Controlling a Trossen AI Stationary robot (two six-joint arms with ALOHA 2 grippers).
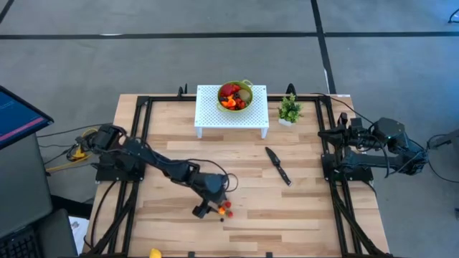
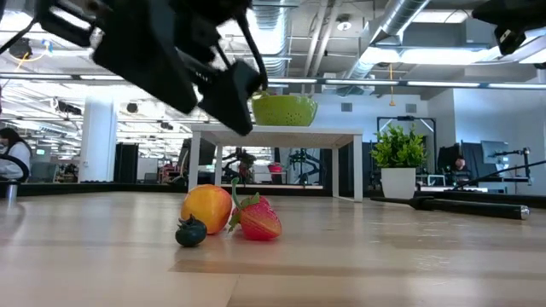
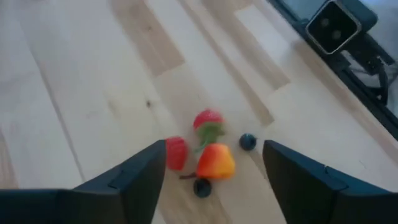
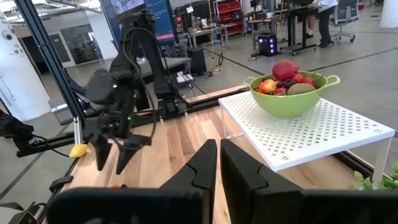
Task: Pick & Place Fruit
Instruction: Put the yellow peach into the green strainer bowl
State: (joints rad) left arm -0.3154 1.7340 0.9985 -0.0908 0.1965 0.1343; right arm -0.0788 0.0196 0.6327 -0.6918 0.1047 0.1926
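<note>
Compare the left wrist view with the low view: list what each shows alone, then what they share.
Left wrist only: a second red berry and a second dark berry. Low only: the green bowl on the white stand, the potted plant, the knife. Both: the left gripper with fingers spread above the fruit, the orange fruit, strawberry, a dark berry.

table (image 1: 301,208): pale wood planks, matt | shelf (image 1: 215,115): white perforated metal | bowl (image 4: 292,102): glossy green
</note>
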